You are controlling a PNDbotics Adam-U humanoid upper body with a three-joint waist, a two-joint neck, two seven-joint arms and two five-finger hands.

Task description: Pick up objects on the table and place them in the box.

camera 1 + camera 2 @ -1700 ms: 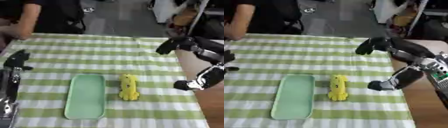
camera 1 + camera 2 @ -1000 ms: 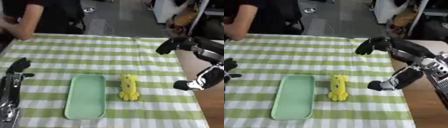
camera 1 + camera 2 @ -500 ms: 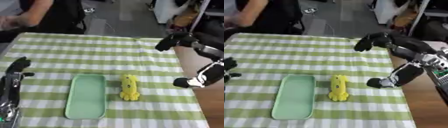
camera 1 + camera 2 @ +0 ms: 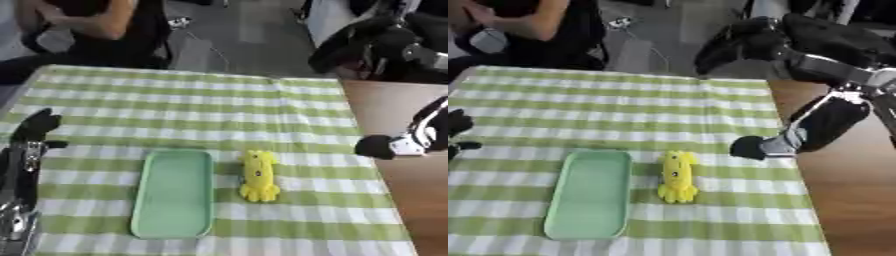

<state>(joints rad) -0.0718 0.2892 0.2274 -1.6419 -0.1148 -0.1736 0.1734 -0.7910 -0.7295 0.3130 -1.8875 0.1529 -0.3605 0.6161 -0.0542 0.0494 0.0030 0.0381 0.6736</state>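
A yellow soft toy (image 4: 258, 175) lies on the green-and-white checked tablecloth, right beside a pale green shallow box (image 4: 173, 192), close to the box's right rim. The box holds nothing. My left hand (image 4: 35, 127) shows at the table's left edge, fingers up and relaxed, well left of the box. My right hand (image 4: 737, 42) hangs raised over the table's far right corner, far from the toy, blurred. The black lower finger of the right hand is raised over the table's right edge, to the right of the toy.
A person sits at the far left edge (image 4: 87, 30), not touching the things. Bare brown tabletop (image 4: 411, 200) runs along the right of the cloth. Striped cloth (image 4: 175, 100) lies open between the box and the far edge.
My right hand has risen and moved farther toward the far edge. The left hand has sunk slightly at the left edge. Toy and box have not moved.
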